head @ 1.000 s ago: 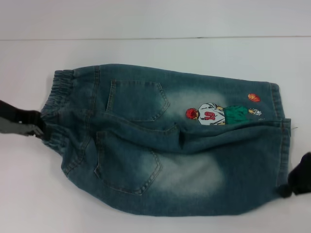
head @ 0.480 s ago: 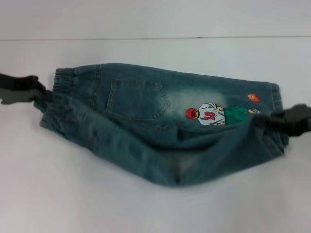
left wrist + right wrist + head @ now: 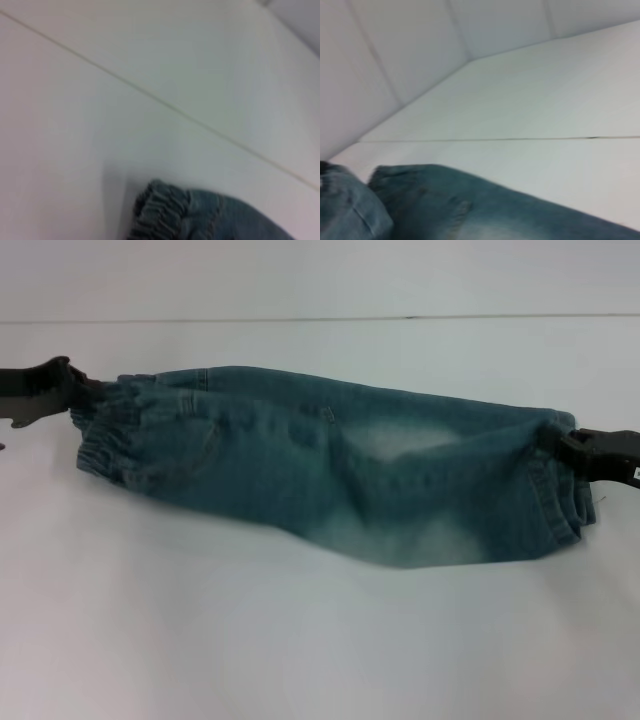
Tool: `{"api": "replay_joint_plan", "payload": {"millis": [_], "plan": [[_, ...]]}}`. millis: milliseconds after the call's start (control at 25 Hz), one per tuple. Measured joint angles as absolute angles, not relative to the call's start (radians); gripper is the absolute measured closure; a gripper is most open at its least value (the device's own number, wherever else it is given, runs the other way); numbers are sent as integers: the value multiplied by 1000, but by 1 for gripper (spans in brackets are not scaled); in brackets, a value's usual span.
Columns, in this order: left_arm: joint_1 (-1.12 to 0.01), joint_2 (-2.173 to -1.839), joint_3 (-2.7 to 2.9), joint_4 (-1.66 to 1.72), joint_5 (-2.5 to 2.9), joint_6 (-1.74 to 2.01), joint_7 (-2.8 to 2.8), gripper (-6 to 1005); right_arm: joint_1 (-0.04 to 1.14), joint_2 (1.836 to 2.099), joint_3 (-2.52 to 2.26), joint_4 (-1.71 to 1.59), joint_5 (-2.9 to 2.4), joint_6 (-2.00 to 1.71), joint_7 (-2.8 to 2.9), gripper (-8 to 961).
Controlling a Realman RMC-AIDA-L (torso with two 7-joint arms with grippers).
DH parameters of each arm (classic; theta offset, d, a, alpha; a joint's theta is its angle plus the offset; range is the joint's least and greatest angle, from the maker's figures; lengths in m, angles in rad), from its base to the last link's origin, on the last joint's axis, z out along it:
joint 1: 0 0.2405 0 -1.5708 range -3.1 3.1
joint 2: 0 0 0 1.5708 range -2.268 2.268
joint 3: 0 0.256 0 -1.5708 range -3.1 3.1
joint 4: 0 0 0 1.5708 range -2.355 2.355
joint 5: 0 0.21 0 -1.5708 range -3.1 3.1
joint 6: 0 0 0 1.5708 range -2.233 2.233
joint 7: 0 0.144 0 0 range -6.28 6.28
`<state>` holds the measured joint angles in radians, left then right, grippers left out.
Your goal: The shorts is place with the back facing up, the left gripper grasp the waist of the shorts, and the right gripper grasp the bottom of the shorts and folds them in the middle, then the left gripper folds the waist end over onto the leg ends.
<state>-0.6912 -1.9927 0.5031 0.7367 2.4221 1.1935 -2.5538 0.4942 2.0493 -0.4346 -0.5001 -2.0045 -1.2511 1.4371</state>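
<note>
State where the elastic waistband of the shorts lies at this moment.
In the head view the waistband is at the left end of the folded shorts on the white table, with the left gripper shut on it; the right gripper holds the opposite end.

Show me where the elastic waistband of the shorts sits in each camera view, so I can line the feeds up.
Head view: waistband at the far left end of the shorts, beside the left gripper.
Left wrist view: gathered waistband at the lower edge, middle.
Right wrist view: waistband not clearly identifiable; only denim shows.
Shared landmark: the thin seam line in the white table.
</note>
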Motion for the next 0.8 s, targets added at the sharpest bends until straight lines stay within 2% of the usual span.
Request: {"api": "replay_joint_plan", "payload": {"millis": [40,440,800], "plan": [[-683,-1997,503,737,2403,1178,-2548,965,493,2057,-431,-477,-1978,-1206,1404,915],[-676,-2016,509,697,2298,1095,-2471,965,484,2062,-425,-422,-1839,-1136,1340,915],[-682,-2044,509,680,2290,1013,-2413,965,487,2055,-417,-413,-1769,-1091,1344,915]]}}
